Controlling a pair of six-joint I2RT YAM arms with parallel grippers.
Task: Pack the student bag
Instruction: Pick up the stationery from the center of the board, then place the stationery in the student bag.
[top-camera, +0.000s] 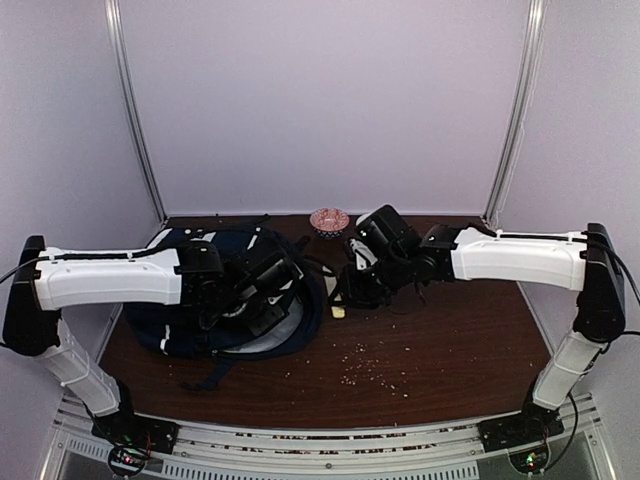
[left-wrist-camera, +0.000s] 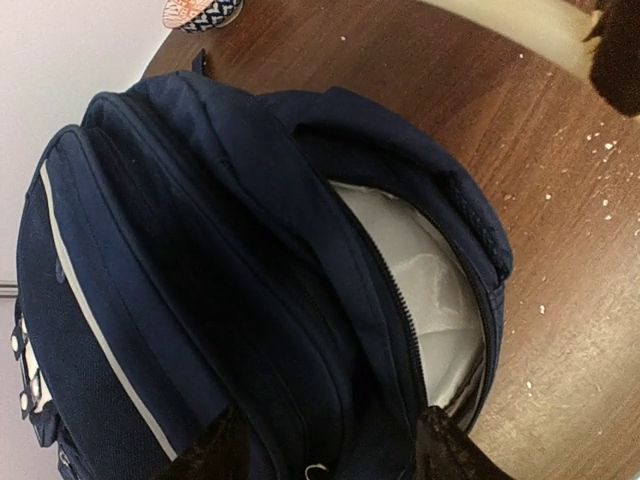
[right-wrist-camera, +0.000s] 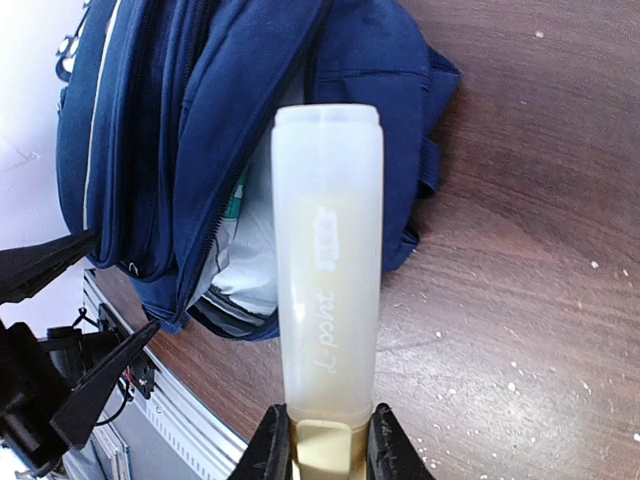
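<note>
We see the student bag (top-camera: 165, 335) lying centre left on the desk (top-camera: 450, 340), open, beneath the left tool (top-camera: 262, 290), whose jaws stand apart; just right of it, the right tool (right-wrist-camera: 327, 445) clamps a whitish tube (right-wrist-camera: 327, 260).

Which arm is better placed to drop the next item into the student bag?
Right. The right fingers grip a pale yellow marker close to the student bag, whose grey-lined compartment gapes. The left fingers stand open and empty above it.
</note>
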